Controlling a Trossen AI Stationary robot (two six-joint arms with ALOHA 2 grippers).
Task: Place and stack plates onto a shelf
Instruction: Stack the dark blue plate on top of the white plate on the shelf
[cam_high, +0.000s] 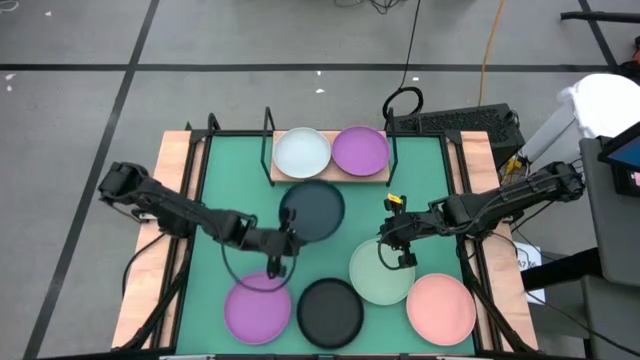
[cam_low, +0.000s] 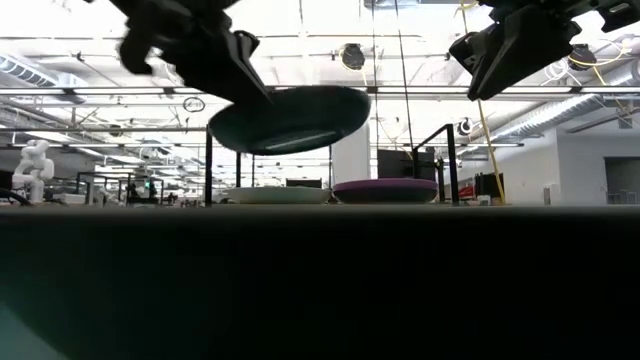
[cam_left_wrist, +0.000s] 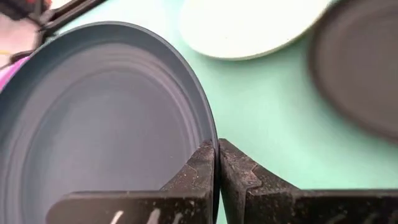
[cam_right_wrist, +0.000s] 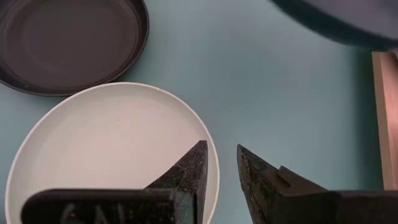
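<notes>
Only a round white plate (cam_high: 301, 152) and a purple one (cam_high: 360, 149) are shelved so far, a dark teal plate (cam_high: 313, 209) is pinched by the left gripper (cam_high: 288, 240), the right gripper (cam_high: 392, 243) is left part-open, four still tabled.

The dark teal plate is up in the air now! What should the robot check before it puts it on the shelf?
1. Left gripper shut on the dark teal plate rim: ok.
2. Plate lifted clear of the table: ok, low view.
3. Shelf holds white plate and purple plate, so stacking is needed: ok.
4. Right gripper clear of the path, over the pale mint plate: ok.
5. Plate level: not ok, slightly tilted.
</notes>
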